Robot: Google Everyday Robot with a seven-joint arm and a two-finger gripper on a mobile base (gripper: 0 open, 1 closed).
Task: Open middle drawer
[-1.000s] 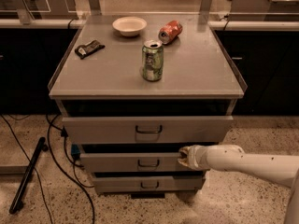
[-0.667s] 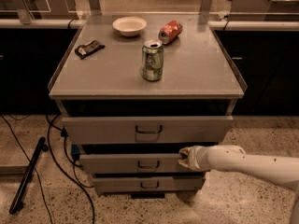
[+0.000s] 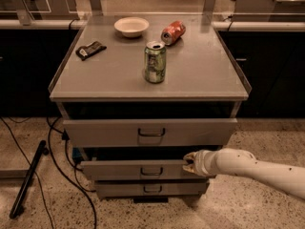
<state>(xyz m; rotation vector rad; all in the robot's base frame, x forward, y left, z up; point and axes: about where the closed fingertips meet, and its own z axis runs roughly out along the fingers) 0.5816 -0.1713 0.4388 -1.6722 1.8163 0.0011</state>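
My arm reaches in low from the right, nearly level, my gripper at the middle drawer's right end; whether it grips, I cannot tell.

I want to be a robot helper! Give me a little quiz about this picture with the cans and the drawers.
1. True or false: the green drink can stands upright on the grey cabinet top.
2. Where along the front of the middle grey metal drawer is the white robot arm's gripper? A) left end B) middle C) right end
3. Fill the gap: the red drink can lies on its ____, to the right of the round white bowl.

Key: 1 true; 2 C; 3 side.
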